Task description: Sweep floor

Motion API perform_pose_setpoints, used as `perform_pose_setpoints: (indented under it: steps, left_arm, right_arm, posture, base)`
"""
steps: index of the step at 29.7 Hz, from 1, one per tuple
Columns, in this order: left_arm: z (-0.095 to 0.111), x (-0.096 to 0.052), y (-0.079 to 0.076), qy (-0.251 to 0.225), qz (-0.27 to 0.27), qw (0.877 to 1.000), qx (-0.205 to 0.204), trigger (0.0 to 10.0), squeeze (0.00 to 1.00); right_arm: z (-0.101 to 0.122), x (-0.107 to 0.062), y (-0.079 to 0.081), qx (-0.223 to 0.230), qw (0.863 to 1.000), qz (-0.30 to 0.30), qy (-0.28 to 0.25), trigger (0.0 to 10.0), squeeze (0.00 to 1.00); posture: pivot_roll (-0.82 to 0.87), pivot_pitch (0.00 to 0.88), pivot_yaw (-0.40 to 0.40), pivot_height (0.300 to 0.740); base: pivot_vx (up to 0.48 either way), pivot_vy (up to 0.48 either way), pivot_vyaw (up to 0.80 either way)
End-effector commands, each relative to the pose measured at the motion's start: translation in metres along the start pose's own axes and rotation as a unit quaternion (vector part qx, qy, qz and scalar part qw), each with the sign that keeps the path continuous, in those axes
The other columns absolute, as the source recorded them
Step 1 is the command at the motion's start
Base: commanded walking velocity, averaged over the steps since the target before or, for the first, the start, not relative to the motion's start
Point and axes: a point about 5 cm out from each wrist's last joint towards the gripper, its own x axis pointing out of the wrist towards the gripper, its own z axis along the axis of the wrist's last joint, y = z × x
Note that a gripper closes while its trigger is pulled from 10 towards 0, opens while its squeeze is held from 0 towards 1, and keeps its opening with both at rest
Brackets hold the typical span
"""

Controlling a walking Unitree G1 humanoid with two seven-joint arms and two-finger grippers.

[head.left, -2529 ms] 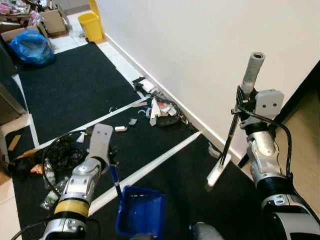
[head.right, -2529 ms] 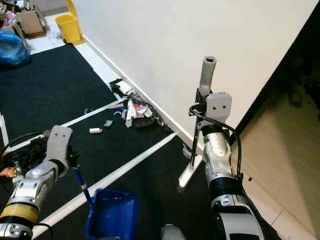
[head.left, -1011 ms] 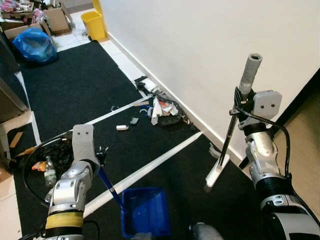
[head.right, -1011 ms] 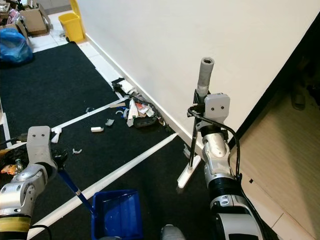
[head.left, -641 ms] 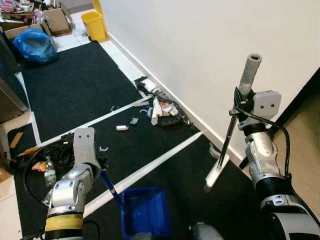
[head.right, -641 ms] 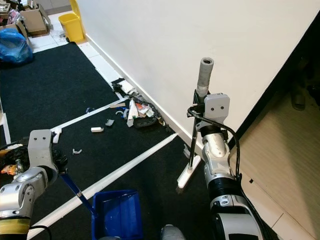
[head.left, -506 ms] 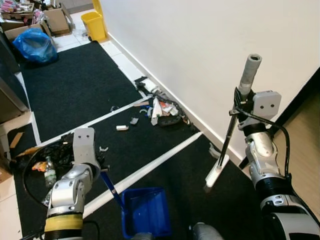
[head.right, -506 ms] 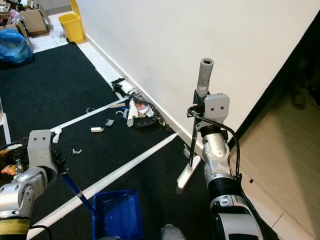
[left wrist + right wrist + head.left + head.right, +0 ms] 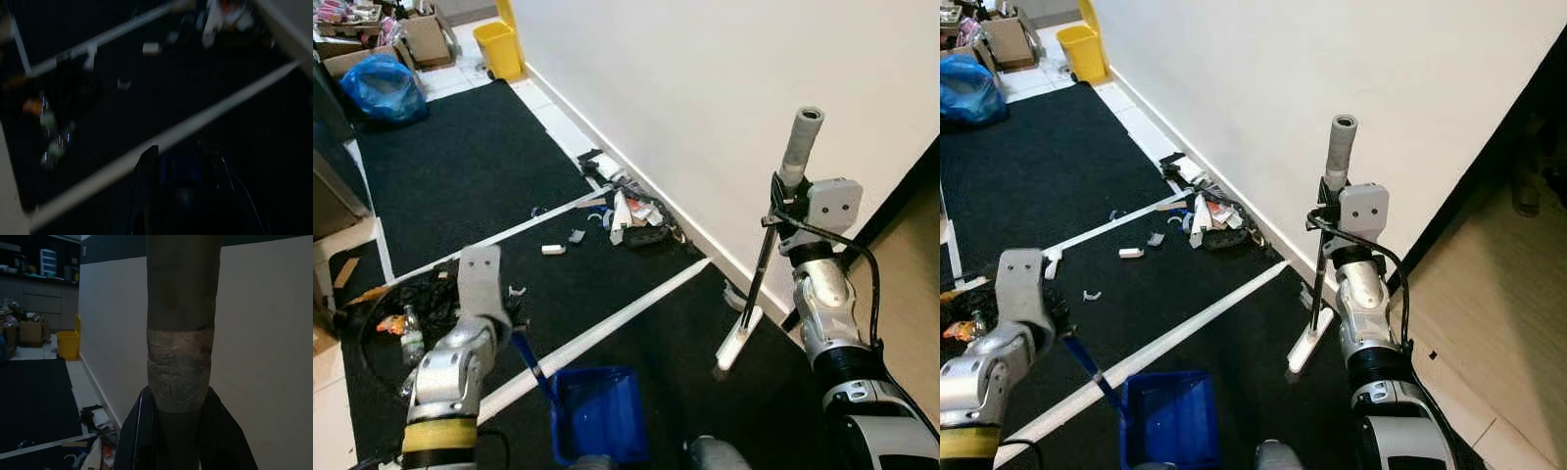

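- Holding my two tools over the black carpet [image 9: 460,176], I see from the left eye view that little has shifted in the last moments: my left gripper [image 9: 514,328] stays pinched on the blue dustpan's [image 9: 597,411] handle, the pan resting on the floor just in front of me, a touch lower in the picture than before.
- In the right eye view, my right gripper [image 9: 1324,220] keeps its fingers pressed around the broom [image 9: 1317,294] shaft, upright, its white head on the floor beside the skirting. The litter pile [image 9: 1209,220] against the wall lies well apart from both tools, untouched.
- The left wrist view is dark and blurred; the pan sits below the white floor stripe [image 9: 161,139].
- The right wrist view shows the taped broom handle between my fingers [image 9: 142,440].
- I judge sweeping has not begun; I must close in first.
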Motion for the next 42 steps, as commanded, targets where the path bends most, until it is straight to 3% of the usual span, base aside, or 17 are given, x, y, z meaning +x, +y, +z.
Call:
perform_pose_setpoints:
  steps: [1,4,12,17,25,32,42]
  left_arm:
    - [0.031,-0.001,-0.002,-0.076,-0.022,0.997,0.027,10.0,0.00]
    - [0.048,-0.002,-0.007,-0.107,-0.058,0.991,0.059,10.0,0.00]
    - [0.051,0.003,0.006,-0.077,-0.127,0.986,0.078,10.0,0.00]
    - [0.045,0.016,0.012,-0.055,-0.118,0.989,0.067,10.0,0.00]
    - [0.050,0.024,0.022,-0.061,-0.097,0.991,0.069,10.0,0.00]
    - [0.049,0.026,0.017,-0.052,-0.141,0.984,0.093,10.0,0.00]
    - [0.042,0.036,0.012,-0.049,-0.135,0.984,0.102,10.0,0.00]
  right_arm:
    - [0.010,0.005,0.001,-0.007,1.000,0.005,-0.026,10.0,0.00]
    - [0.011,0.006,0.001,-0.007,1.000,0.004,-0.027,10.0,0.00]
    - [0.005,0.005,-0.002,-0.014,1.000,-0.004,-0.007,10.0,0.00]
    - [-0.007,0.002,0.009,-0.016,1.000,0.011,0.013,10.0,0.00]
    - [-0.012,0.001,0.015,-0.030,0.999,0.032,0.021,10.0,0.00]
    - [-0.016,-0.001,0.020,-0.039,0.998,0.044,0.025,10.0,0.00]
    - [-0.016,-0.001,0.021,-0.038,0.998,0.045,0.022,10.0,0.00]
  posture:
    - [0.09,0.015,-0.009,0.740]
    - [0.09,0.012,-0.008,0.740]
    - [0.09,0.015,-0.006,0.740]
    - [0.09,0.019,-0.006,0.740]
    - [0.08,0.024,-0.002,0.740]
    - [0.08,0.027,0.000,0.740]
    - [0.07,0.027,0.002,0.740]
  base:
    - [0.000,0.000,0.00]
    - [0.000,0.000,0.00]
    - [0.000,0.000,0.00]
    - [0.000,0.000,0.00]
    - [0.000,0.000,0.00]
    - [0.000,0.000,0.00]
    - [0.000,0.000,0.00]
